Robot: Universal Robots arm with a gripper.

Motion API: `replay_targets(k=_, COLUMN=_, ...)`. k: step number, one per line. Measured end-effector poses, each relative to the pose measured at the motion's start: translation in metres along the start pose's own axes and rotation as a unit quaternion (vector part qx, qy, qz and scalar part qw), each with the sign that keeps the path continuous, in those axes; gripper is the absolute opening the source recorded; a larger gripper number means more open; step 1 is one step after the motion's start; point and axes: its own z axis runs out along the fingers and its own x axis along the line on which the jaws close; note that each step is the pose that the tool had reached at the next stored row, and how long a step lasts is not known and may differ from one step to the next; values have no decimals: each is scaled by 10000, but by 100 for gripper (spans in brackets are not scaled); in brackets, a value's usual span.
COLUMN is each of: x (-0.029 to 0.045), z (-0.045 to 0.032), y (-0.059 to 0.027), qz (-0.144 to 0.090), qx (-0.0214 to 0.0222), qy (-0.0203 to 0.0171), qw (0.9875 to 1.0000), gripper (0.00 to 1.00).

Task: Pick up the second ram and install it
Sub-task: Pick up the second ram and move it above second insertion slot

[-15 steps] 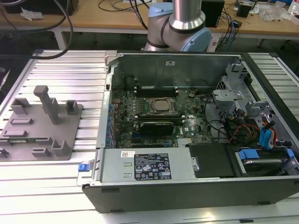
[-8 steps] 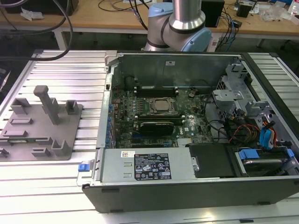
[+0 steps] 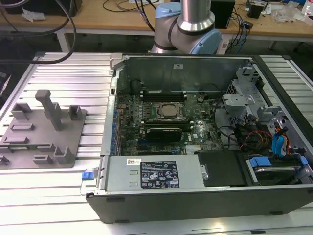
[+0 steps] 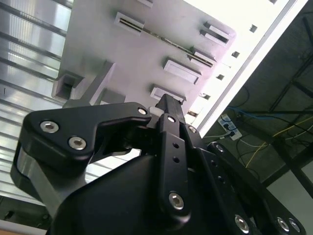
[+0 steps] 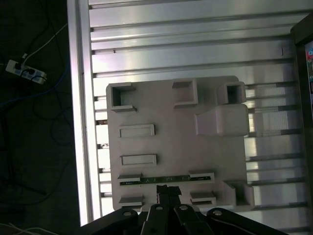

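Note:
The second ram is a thin dark-green stick lying in two end holders on the grey plastic tray, near one tray edge. In the second wrist view the ram is a dark line between its holders. In the exterior view the ram lies in the tray at that view's left. My gripper hangs well above the tray, roughly over the middle of the stick, its black fingers together and holding nothing.
An open computer case fills the exterior view's right, with the motherboard, the silver-topped processor and memory slots inside. A tall grey post rises from the tray. Ribbed aluminium table surrounds the tray; a dark floor with cables lies beyond its edge.

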Motion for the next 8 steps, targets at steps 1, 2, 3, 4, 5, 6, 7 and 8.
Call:
replay_targets(k=1, x=0, z=0, y=0, qz=0, qx=0, qy=0, qw=10000, gripper=8)
replay_targets(k=2, x=0, z=1, y=0, qz=0, qx=0, qy=0, qw=10000, gripper=8)
replay_targets(k=3, x=0, z=1, y=0, qz=-26, qx=1, qy=1, qw=10000, gripper=8)
replay_targets(k=4, x=0, z=1, y=0, qz=-60, qx=1, qy=2, qw=10000, gripper=8)
replay_targets(k=5, x=0, z=1, y=0, qz=-144, qx=2, qy=6, qw=9999, gripper=8)
replay_targets(k=6, x=0, z=1, y=0, qz=-183, qx=3, qy=7, qw=9998, gripper=8)
replay_targets(k=7, x=0, z=1, y=0, qz=-231, qx=4, qy=9, qw=9997, gripper=8)
replay_targets(k=8, x=0, z=1, y=0, qz=-311, qx=5, qy=13, qw=9995, gripper=8)
